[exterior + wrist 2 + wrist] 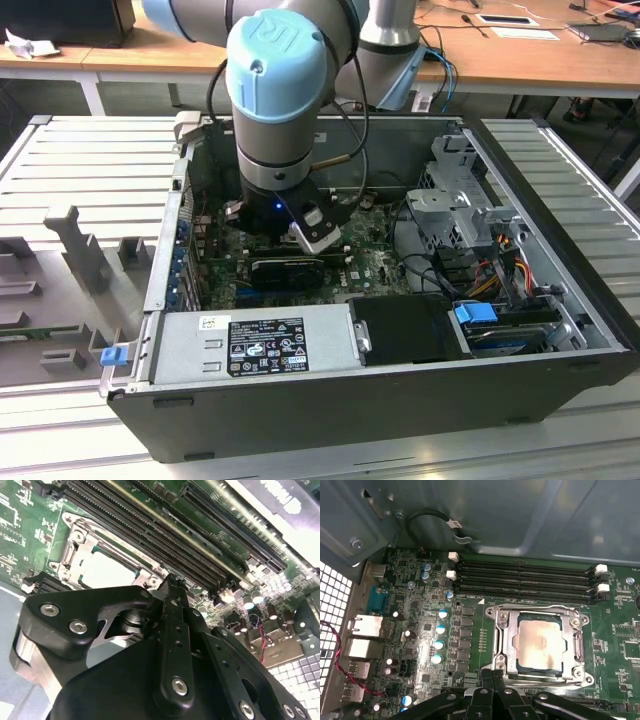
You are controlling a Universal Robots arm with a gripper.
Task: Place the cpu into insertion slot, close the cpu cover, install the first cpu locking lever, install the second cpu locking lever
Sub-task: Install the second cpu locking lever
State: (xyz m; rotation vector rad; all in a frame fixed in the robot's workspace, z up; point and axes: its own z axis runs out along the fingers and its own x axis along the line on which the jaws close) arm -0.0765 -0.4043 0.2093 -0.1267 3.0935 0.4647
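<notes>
Sitting seated in its socket, the pale grey-tan square cpu (539,649) is lying beneath the closed dark-silver framed cpu cover (503,639). Just short of it, the black gripper (494,676) is hovering clenched and empty; the levers' state is unclear.

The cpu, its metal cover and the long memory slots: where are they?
cpu (538,642): first wrist view, middle of its metal face.
cpu cover (502,637): first wrist view, frame's side bar.
memory slots (525,577): first wrist view, middle of one slot.

Grey arm (300,150), pale-blue joint caps, black screw-studded pincer (172,587)
</notes>
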